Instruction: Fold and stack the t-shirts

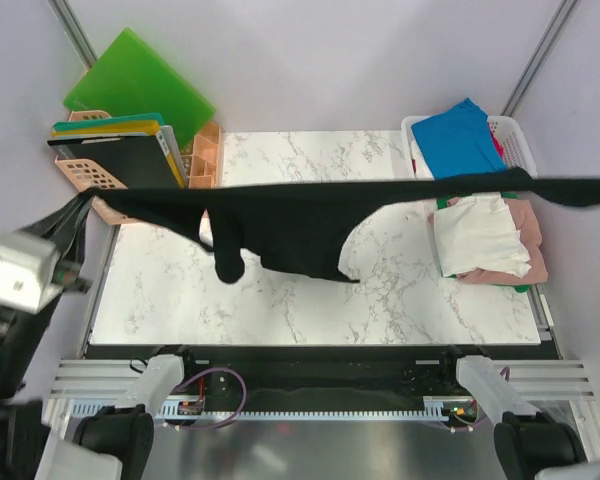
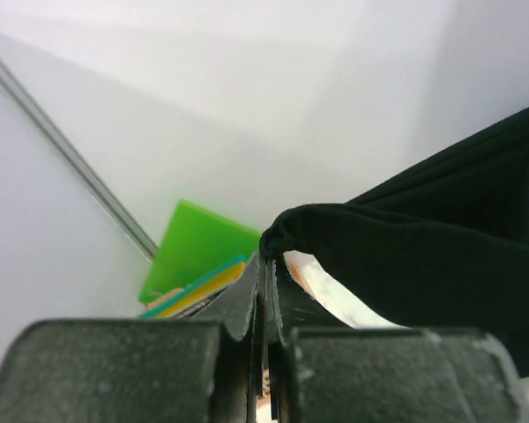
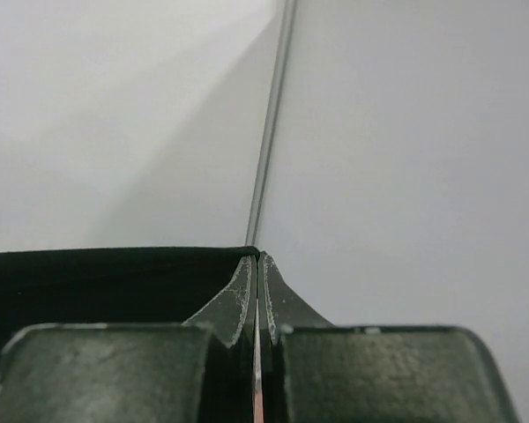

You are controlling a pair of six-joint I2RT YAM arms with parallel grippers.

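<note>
A large black t-shirt [image 1: 300, 215] hangs stretched in the air across the whole table, with a sleeve and folds drooping in the middle. My left gripper [image 1: 83, 200] is shut on its left end; in the left wrist view the gripper [image 2: 269, 256] pinches a bunched black t-shirt corner [image 2: 406, 256]. My right gripper [image 3: 257, 257] is shut on the black t-shirt's taut edge [image 3: 115, 282]; it lies past the right edge of the top view. A blue t-shirt [image 1: 462, 140] lies in a white basket [image 1: 517, 135]. White [image 1: 480, 235] and pink [image 1: 532, 240] t-shirts lie piled at the table's right.
Bright green boards [image 1: 140, 80] lean at the back left behind an orange basket [image 1: 88, 172] holding flat boards. The marble table [image 1: 280, 310] lies under the hanging shirt. A metal frame post [image 3: 273, 123] runs up the grey wall.
</note>
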